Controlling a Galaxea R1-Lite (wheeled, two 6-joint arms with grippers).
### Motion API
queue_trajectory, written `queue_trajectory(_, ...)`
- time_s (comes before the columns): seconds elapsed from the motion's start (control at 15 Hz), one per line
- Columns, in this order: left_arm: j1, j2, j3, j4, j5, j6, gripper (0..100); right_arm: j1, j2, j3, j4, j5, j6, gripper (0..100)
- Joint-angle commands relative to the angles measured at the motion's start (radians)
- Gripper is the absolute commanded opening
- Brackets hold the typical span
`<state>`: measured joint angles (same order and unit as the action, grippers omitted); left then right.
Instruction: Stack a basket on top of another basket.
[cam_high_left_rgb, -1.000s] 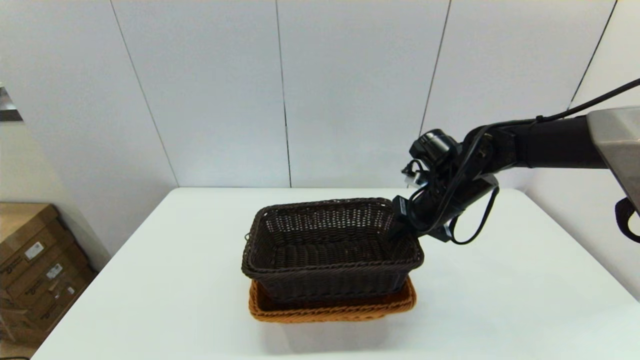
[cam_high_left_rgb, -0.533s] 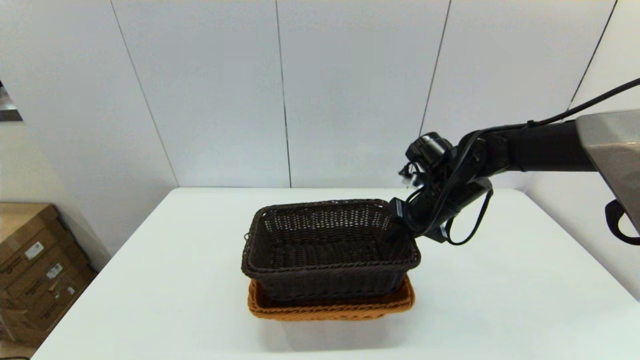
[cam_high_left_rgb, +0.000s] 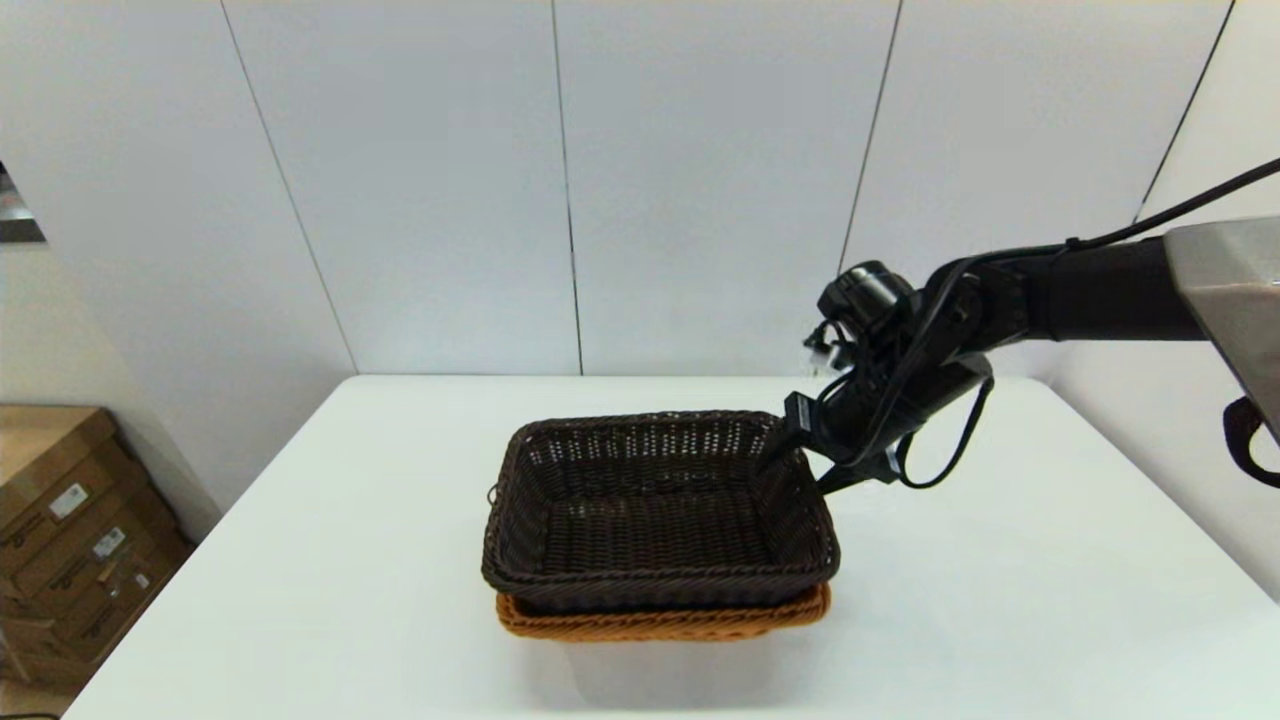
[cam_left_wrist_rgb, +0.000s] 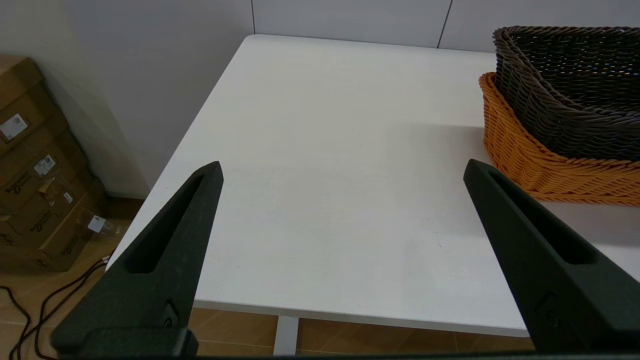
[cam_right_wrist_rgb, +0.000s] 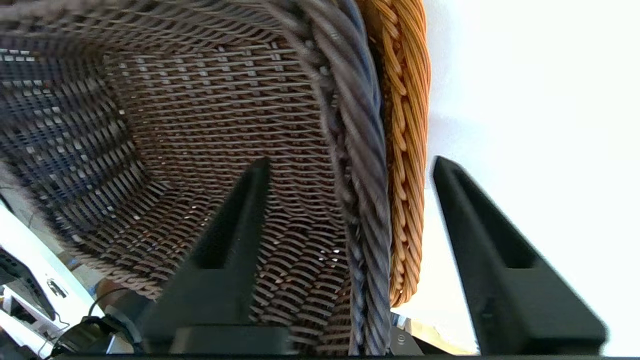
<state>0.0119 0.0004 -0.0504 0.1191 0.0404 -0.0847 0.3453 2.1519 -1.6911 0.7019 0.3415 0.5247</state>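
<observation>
Your right gripper (cam_right_wrist_rgb: 345, 170) straddles the rolled rim of the dark brown rectangular wicker basket (cam_high_left_rgb: 655, 505), fingers apart, not clamping; the basket sits nested in the orange-tan rectangular wicker basket (cam_high_left_rgb: 660, 622) on the white table (cam_high_left_rgb: 1000, 590); your left gripper (cam_left_wrist_rgb: 342, 170) hangs spread wide, well apart from both

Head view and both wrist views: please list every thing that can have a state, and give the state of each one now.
Dark brown basket: upright, nested in the orange-tan basket, empty.
Orange-tan basket: upright on the white table, holding the dark basket.
Right gripper: jaws open, straddling both baskets' rims on the robot's right, not clamped.
Left gripper: jaws open, holding nothing, above the table on the robot's left.
</observation>
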Motion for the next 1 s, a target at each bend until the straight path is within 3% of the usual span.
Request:
queue_trajectory(0.07, 0.000, -0.002, 0.000, 0.001, 0.001, -0.001, 100, -0.009, -0.055, -0.004, 0.004, 0.002, 0.001, 100)
queue_trajectory(0.73, 0.000, -0.002, 0.000, 0.001, 0.001, -0.001, 100, -0.028, -0.322, 0.059, 0.016, 0.005, -0.006, 100)
queue_trajectory(0.87, 0.002, -0.002, 0.000, 0.001, 0.001, -0.001, 100, -0.029, -0.415, 0.110, 0.013, -0.010, -0.006, 100)
queue_trajectory(1.0, 0.000, -0.002, 0.000, 0.001, 0.001, -0.001, 100, -0.035, -0.495, 0.169, 0.005, -0.061, -0.015, 100)
